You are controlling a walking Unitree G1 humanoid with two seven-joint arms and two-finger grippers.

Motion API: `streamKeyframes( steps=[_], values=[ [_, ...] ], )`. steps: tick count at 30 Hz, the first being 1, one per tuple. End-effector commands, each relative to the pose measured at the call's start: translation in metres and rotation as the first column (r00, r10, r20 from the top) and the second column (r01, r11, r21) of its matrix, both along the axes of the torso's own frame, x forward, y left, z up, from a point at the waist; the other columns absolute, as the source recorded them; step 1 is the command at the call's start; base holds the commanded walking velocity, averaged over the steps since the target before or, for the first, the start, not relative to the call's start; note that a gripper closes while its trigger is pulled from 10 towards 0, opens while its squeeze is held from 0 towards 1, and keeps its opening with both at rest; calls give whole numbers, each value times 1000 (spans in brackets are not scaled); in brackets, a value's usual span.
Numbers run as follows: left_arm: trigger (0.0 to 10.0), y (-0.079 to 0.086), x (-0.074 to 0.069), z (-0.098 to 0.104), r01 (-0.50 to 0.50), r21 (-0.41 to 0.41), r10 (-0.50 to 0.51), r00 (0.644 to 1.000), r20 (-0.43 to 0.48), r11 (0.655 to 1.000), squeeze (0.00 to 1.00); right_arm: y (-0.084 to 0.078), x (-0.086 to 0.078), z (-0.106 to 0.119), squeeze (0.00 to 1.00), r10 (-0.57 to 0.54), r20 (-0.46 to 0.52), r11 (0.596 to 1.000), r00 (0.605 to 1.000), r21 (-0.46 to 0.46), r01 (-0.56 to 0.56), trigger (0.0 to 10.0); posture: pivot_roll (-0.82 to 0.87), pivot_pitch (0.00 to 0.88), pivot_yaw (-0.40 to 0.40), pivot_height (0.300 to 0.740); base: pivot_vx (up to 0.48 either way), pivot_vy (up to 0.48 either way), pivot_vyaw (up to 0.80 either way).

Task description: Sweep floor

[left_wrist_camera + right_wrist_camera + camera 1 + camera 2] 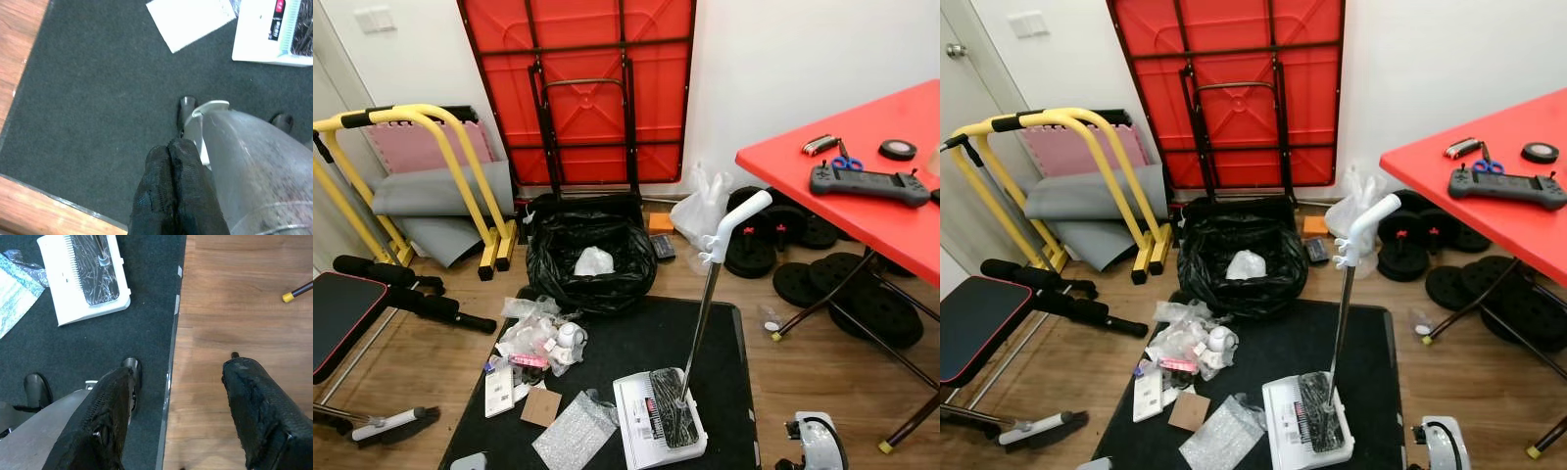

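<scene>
- Left gripper hanging low over the dark mat, fingers pressed together, nothing held.
- Right gripper hanging over the mat's edge where it meets the wooden floor, fingers spread wide apart, nothing held.
- White dustpan lying on the mat just ahead, with the broom head resting in it; broom handle standing up unsupported, white grip at top. Not grasped by either gripper.
- Litter unswept: bubble wrap, cardboard square, white box and a pile of plastic wrappers spread on the mat's left part.
- Black bin bag open beyond the mat, some white waste inside.
- Red folded table against the far wall.
- Assessment: sweeping apparently not begun; taking up the broom, gathering the litter and emptying into the bag all outstanding.
</scene>
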State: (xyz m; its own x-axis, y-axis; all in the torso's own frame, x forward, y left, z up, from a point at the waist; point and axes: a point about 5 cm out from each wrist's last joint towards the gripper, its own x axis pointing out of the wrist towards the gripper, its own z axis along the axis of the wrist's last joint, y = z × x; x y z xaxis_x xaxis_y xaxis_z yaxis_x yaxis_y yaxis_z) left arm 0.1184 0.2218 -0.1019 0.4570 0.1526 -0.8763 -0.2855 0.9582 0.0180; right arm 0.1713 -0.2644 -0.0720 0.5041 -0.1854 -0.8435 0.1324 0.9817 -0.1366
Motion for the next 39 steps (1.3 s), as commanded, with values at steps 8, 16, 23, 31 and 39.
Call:
streamKeyframes(
  steps=[8,16,23,31,39],
  values=[
    [10000,7,-4,0,3,47,-1,1000,-24,999,0,7,-7,-6,0,3,-21,1000,1000,14,-3,10000,-9,0,53,740,0,0,0],
    [10000,10,-2,1,12,61,-11,1000,-24,998,0,16,-3,-7,0,17,-27,1000,999,21,-16,10000,0,0,73,740,0,0,0],
    [10000,9,-2,1,11,52,-10,1000,-12,999,0,16,-1,-6,0,33,-15,999,999,31,-33,10000,-6,0,58,740,0,0,0],
    [10000,8,-8,-1,3,42,-2,1000,-23,999,0,13,-2,-6,0,40,-20,999,999,16,-40,10000,-8,0,48,740,0,0,0],
    [10000,8,-8,-2,14,44,-12,1000,-28,999,0,13,-2,-6,0,43,-19,999,999,16,-43,10000,-10,0,47,740,0,86,0]
  ],
)
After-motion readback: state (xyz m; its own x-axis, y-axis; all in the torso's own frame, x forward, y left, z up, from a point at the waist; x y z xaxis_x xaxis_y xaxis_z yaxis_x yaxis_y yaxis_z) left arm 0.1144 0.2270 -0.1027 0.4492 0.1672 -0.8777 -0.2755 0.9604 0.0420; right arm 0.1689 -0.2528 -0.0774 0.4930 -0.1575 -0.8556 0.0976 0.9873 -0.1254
